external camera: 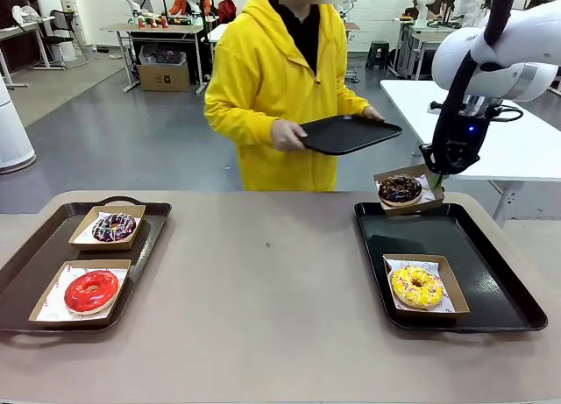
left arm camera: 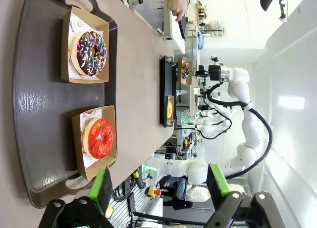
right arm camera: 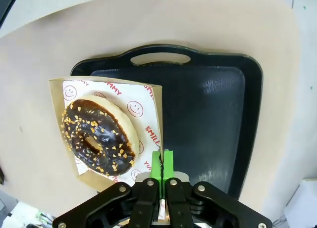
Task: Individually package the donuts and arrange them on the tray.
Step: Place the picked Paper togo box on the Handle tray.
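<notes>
Left pincer (left arm camera: 158,188) hangs wide apart, nothing between its green pads, above the near end of the left tray (external camera: 35,281).

Red donut (external camera: 91,290) sits in its cardboard box (external camera: 53,309) at the near end of the left tray. Dark sprinkled donut (external camera: 114,227) sits in a second box (external camera: 88,220) at the far end of the same tray; the two boxes are apart.

Right tray (external camera: 491,281) lies on the desk (external camera: 272,299) well apart from the left one. Yellow sprinkled donut (external camera: 416,285) is in its box (external camera: 451,286) on the near half of the right tray.

Right pincer (external camera: 436,181) is clamped on the edge of a fourth box (right arm camera: 154,109): pads pressed together on the box wall in the right wrist view. That box carries the chocolate donut with nut bits (right arm camera: 98,135) and hangs tilted over the far rim of the right tray, by the handle cutout (right arm camera: 159,56). The box bottom is lifted clear of the rim.

Beyond the desk, a person in a yellow hoodie (external camera: 272,80) holds an extra black tray (external camera: 346,132) in both hands, above the desk's far edge.
</notes>
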Controlling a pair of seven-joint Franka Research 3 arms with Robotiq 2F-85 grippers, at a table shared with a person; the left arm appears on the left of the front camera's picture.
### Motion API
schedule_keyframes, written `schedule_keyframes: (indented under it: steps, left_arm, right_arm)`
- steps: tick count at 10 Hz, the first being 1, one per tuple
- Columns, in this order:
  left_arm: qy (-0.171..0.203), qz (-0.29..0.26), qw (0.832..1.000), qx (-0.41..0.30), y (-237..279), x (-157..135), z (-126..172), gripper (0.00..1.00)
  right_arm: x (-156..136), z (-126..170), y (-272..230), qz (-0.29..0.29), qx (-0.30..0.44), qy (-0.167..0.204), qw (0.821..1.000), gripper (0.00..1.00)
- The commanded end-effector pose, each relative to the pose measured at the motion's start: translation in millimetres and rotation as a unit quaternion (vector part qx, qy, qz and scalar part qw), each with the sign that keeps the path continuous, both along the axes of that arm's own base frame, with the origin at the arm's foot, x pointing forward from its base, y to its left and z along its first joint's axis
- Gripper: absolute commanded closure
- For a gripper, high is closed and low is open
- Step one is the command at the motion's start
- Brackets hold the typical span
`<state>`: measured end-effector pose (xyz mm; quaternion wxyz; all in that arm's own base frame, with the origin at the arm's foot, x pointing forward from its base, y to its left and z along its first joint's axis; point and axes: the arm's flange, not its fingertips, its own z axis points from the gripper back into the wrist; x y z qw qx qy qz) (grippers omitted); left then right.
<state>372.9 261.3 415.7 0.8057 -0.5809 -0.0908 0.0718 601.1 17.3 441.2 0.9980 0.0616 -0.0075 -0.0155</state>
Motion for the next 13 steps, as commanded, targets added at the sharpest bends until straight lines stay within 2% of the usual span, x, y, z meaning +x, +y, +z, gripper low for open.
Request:
schedule_keyframes:
  steps: [1,3,5,9,13]
  left_arm:
    - [0.000,-0.002,1.000,0.004,0,-1,1,0.00]
    - [0.000,-0.002,1.000,0.004,0,-1,1,0.00]
    - [0.000,-0.002,1.000,0.004,0,-1,1,0.00]
    - [0.000,-0.002,1.000,0.004,0,-1,1,0.00]
    - [0.000,-0.002,1.000,0.004,0,-1,1,0.00]
  right_arm:
    - [1,1,-4,0.010,0.003,-0.004,1.000,0.99]
    - [0,0,-1,0.002,0.000,0.000,1.000,0.99]
    - [-6,-15,3,-0.007,-0.036,-0.002,0.999,0.99]
    - [-14,-46,4,-0.035,-0.059,0.001,0.998,0.99]
    - [-12,-70,-22,-0.058,-0.049,0.014,0.997,0.99]
